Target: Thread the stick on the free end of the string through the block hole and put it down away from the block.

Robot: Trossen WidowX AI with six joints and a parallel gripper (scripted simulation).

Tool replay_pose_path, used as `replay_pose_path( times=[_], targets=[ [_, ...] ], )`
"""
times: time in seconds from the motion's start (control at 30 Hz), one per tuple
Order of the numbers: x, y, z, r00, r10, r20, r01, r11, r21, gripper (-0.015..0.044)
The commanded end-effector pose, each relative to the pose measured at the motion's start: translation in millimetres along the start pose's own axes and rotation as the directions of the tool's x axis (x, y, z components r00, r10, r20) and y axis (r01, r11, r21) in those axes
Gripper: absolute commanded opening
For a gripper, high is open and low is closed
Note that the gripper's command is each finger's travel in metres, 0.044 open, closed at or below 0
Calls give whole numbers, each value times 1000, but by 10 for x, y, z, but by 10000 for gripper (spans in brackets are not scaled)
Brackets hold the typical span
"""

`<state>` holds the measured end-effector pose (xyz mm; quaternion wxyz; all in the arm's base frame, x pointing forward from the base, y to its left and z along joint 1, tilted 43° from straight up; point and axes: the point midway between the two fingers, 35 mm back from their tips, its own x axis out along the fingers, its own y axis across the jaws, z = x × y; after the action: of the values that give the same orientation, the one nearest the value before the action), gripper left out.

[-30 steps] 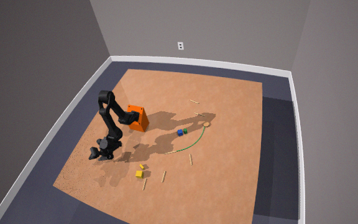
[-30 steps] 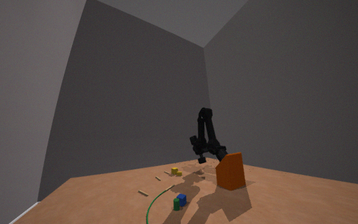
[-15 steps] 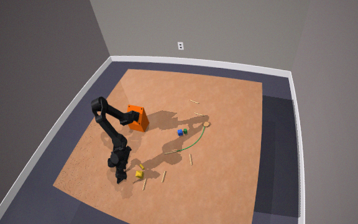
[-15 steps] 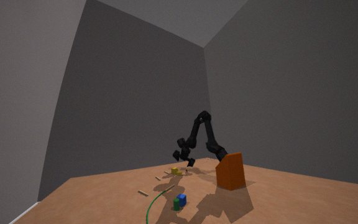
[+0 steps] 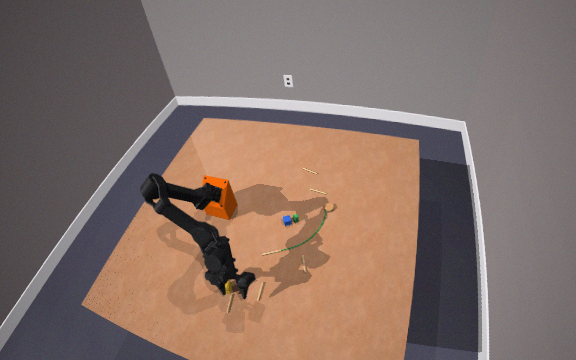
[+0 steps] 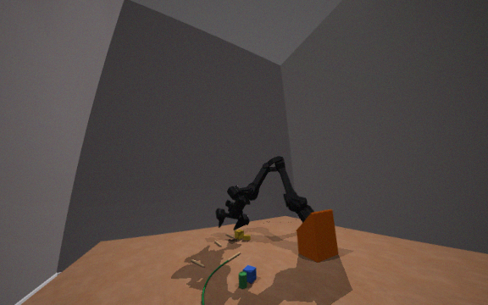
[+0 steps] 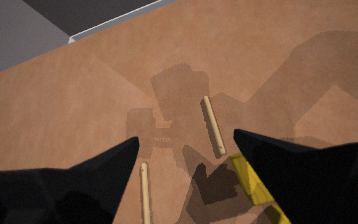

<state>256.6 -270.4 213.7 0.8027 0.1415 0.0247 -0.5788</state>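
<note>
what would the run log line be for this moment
hand: open | holding: nothing | string's stick: on table, not gripped

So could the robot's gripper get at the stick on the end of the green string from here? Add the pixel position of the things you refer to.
Probably yes: the gripper (image 5: 234, 295) (image 6: 228, 228) (image 7: 186, 137) is open and empty, and nothing seems to cover the stick (image 5: 271, 253) (image 6: 234, 256), though the arm must swing over.

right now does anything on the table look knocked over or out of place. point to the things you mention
Nothing looks plainly wrong. The green string (image 5: 314, 235) (image 6: 207, 278) curves from the round button (image 5: 330, 207) without a visible tangle, and the blue cube (image 5: 287, 220) (image 6: 250, 274) sits on the table.
</note>
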Motion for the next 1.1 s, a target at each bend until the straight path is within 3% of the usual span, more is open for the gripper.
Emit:
replay_pose_path(
  times=[0.0,0.1,0.2,0.37,0.53,0.7,0.87,1.07],
  targets=[
    [-79,385,-449,987,62,-145,-103,949,-297,440],
    [-209,641,-901,957,73,-281,-226,794,-565,440],
    [-393,827,-1316,918,61,-392,-358,554,-752,440],
    [-770,1004,-1911,856,12,-517,-517,68,-853,440],
    [-1196,1043,-2415,808,-66,-585,-550,-440,-710,440],
    [-1647,946,-2826,781,-183,-597,-430,-851,-302,440],
    [-2007,795,-3067,790,-273,-549,-229,-962,149,440],
    [-2016,791,-3072,791,-275,-547,-224,-961,160,440]
  ],
)
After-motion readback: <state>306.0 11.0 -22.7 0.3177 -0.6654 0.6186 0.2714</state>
